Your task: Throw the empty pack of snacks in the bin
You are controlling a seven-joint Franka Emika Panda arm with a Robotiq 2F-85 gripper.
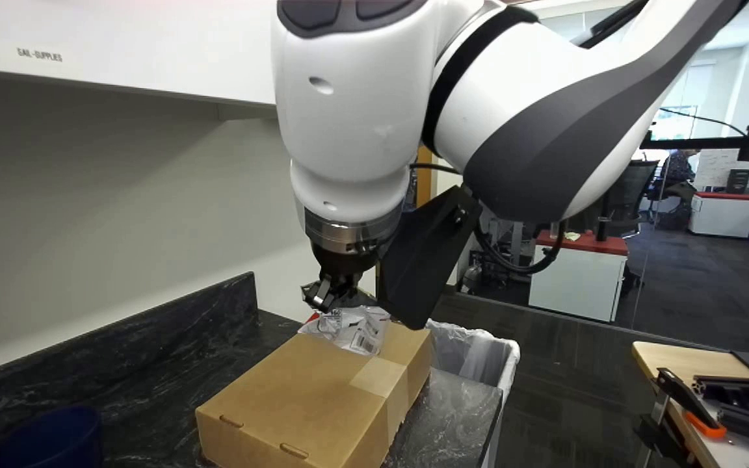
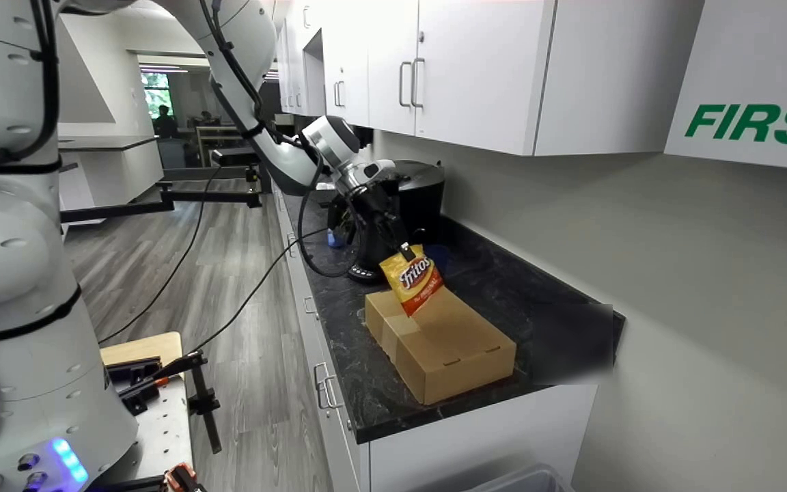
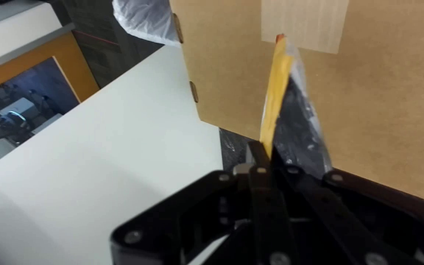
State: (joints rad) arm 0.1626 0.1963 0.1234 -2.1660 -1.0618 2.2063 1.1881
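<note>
The snack pack is a yellow foil bag with red-orange print in an exterior view (image 2: 412, 283). Its silver back faces the camera in an exterior view (image 1: 356, 330). In the wrist view the pack (image 3: 275, 99) shows edge-on. My gripper (image 3: 269, 154) is shut on one edge of it, and the pack hangs from the fingertips. The gripper also shows in both exterior views (image 1: 324, 296) (image 2: 404, 250), above the cardboard box. The grey bin (image 1: 472, 354) with its translucent liner stands past the counter's end. Its rim (image 2: 537, 478) and liner (image 3: 147, 22) show partly elsewhere.
The closed brown cardboard box (image 1: 290, 403) lies on the dark counter (image 2: 356, 410) below the pack. A blue container (image 1: 49, 437) stands behind it. White wall cabinets (image 2: 475, 75) overhang the counter. A black appliance (image 2: 424, 198) stands farther along. A tool-laden bench (image 1: 680, 409) stands opposite.
</note>
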